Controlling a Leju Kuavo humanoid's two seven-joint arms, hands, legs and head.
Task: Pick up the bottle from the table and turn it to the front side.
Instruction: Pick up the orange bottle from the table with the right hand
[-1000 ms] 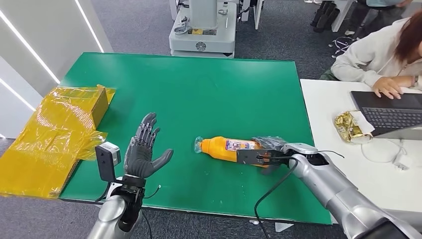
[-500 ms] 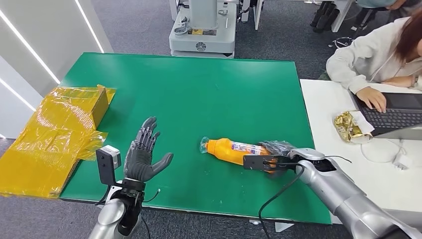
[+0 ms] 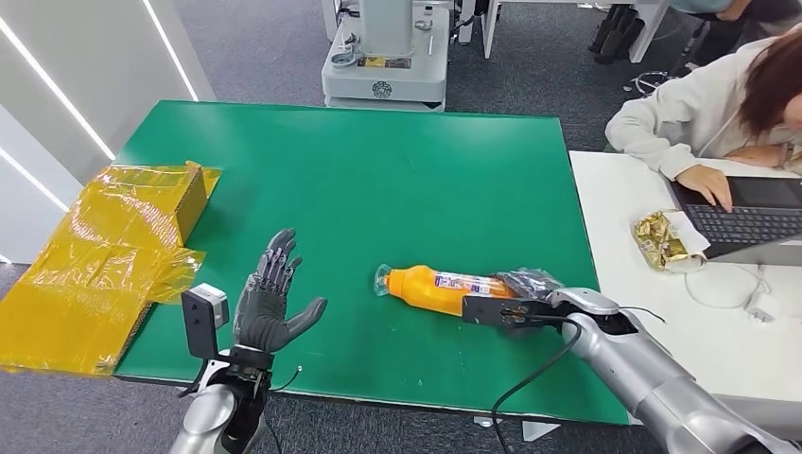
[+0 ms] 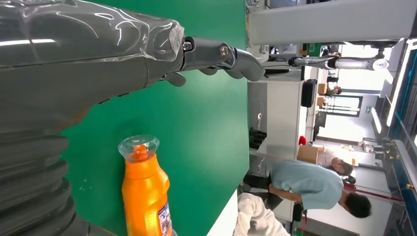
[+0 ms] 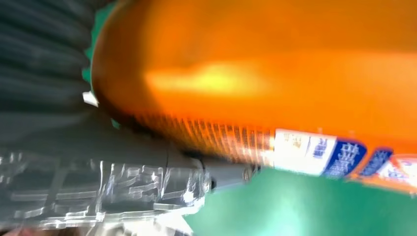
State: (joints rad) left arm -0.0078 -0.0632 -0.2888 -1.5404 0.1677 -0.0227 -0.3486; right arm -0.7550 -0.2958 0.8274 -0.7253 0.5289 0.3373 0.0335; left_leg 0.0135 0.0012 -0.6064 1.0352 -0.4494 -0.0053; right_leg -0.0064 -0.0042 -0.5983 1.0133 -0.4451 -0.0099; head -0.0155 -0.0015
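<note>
The orange plastic bottle with a clear cap lies on its side on the green bench, near the front edge, with its cap pointing toward the robot's left side. Going from left to right, first comes a cardboard box covered in crinkly yellow plastic at the left edge of the bench. Next is the left hand, held up above the bench with its fingers spread wide and nothing in it, well apart from the bottle. Then comes the bottle itself, and at its fat bottom end is the right hand, with its fingers wrapped around that end. In the right wrist view the bottle sits very close and blurry against the hand. The bottle looks smooth and shiny, so it may be slippery. It looks stiff, not squishy, and if it is full it could be a bit heavy. A hold at the very end could let the cap end tip down, so a hold closer to the wide middle, by the label, seems safer for turning it.
</note>
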